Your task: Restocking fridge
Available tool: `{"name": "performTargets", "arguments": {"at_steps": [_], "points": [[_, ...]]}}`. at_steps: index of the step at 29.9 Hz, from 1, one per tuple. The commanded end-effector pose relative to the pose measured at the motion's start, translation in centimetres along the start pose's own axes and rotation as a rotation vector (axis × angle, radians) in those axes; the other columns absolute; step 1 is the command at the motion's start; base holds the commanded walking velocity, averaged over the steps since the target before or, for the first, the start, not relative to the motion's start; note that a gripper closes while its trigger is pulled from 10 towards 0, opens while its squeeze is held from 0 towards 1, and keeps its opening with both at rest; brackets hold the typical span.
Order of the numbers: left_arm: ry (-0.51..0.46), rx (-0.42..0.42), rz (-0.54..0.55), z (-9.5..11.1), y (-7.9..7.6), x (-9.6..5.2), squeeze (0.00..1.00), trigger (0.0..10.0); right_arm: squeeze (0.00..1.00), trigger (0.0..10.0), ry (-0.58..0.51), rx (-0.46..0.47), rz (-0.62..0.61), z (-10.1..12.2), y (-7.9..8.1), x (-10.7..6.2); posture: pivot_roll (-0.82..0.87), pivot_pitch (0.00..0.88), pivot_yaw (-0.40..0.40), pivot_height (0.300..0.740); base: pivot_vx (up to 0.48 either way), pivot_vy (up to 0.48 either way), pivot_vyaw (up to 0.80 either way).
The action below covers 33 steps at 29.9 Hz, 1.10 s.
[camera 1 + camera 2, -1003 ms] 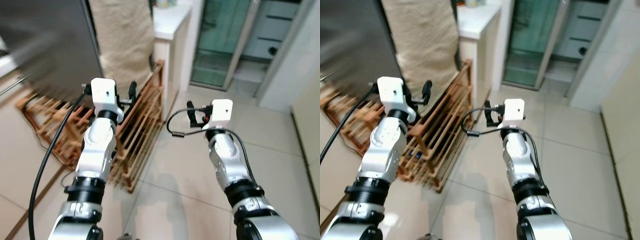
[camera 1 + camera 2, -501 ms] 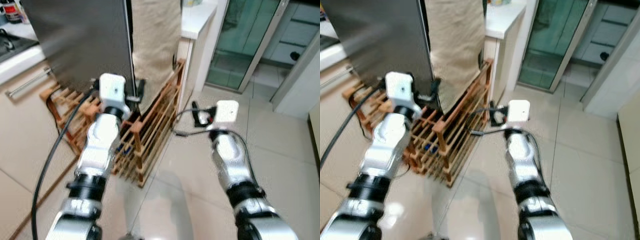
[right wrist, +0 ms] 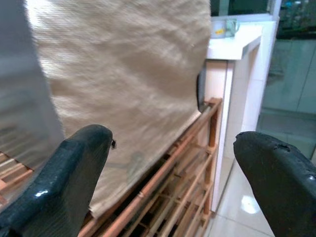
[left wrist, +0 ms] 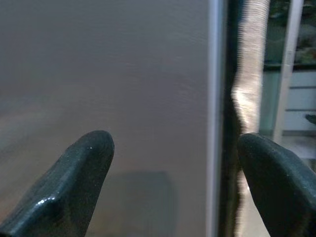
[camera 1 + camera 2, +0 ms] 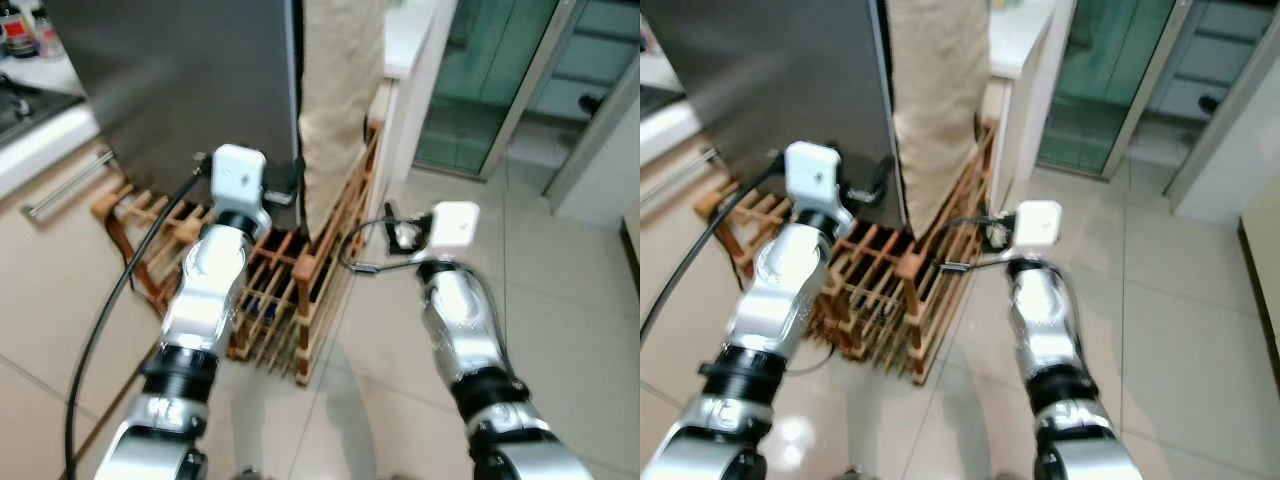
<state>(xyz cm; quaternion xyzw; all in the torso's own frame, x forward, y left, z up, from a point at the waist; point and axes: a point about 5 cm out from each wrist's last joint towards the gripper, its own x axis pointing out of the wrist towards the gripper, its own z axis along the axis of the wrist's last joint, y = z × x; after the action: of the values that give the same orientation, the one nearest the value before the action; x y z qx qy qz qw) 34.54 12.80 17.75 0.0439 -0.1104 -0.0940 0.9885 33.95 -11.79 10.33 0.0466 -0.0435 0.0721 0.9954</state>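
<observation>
While both silver arms reach forward from the lower frame, no brand, label or legible writing shows anywhere. Two arms counted, one gripper each. Left gripper [image 4: 170, 187]: its two black fingers [image 4: 74, 177] stand wide apart, nothing between them, pointed at the door face. In the head views it sits centre-left, close to the dark grey steel fridge door [image 5: 190, 90]; contact cannot be told. Right gripper [image 3: 173, 182]: fingers also spread wide, empty, held at centre frame over the pale glossy floor tiles [image 5: 560, 270].

One low wooden slatted rack [image 5: 275, 290] stands on the floor at centre, just beyond the left arm, at the foot of the fridge. One beige woven cloth [image 3: 123, 74] hangs down beside the fridge's right edge, its lower end reaching the rack. One white counter [image 5: 1025, 35] behind it, top centre, with a small unclear object on top. One green-tinted glass sliding door [image 5: 485, 70] at upper right, farthest back. Picture blurred.
</observation>
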Motion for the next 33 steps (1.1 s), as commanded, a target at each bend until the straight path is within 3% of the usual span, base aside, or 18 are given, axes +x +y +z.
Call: {"name": "performTargets", "arguments": {"at_steps": [1,11,26,33], "points": [[-0.022,0.001,-0.022,0.62,-0.89,0.35,0.0,10.0,0.0,10.0,-0.017,-0.018,-0.021,0.55,-0.87,0.21,-0.1,0.0,0.021,0.74,0.446,0.0,0.0],[-0.003,-0.013,0.01,0.5,-0.87,0.71,0.0,10.0,0.0,10.0,-0.016,-0.023,-0.02,0.57,-0.95,0.18,-0.11,0.0,0.023,0.74,0.457,0.0,0.0],[-0.038,-0.032,0.03,1.16,-0.44,0.56,0.0,10.0,0.0,10.0,-0.009,-0.027,-0.018,0.38,-0.96,0.04,-0.1,0.0,0.019,0.74,0.0,0.0,0.0],[-0.001,-0.045,-0.012,1.05,-1.3,1.04,0.0,10.0,0.0,10.0,-0.006,-0.027,-0.018,0.38,-0.9,0.12,-0.11,0.0,0.022,0.74,0.0,0.0,0.0]]}}
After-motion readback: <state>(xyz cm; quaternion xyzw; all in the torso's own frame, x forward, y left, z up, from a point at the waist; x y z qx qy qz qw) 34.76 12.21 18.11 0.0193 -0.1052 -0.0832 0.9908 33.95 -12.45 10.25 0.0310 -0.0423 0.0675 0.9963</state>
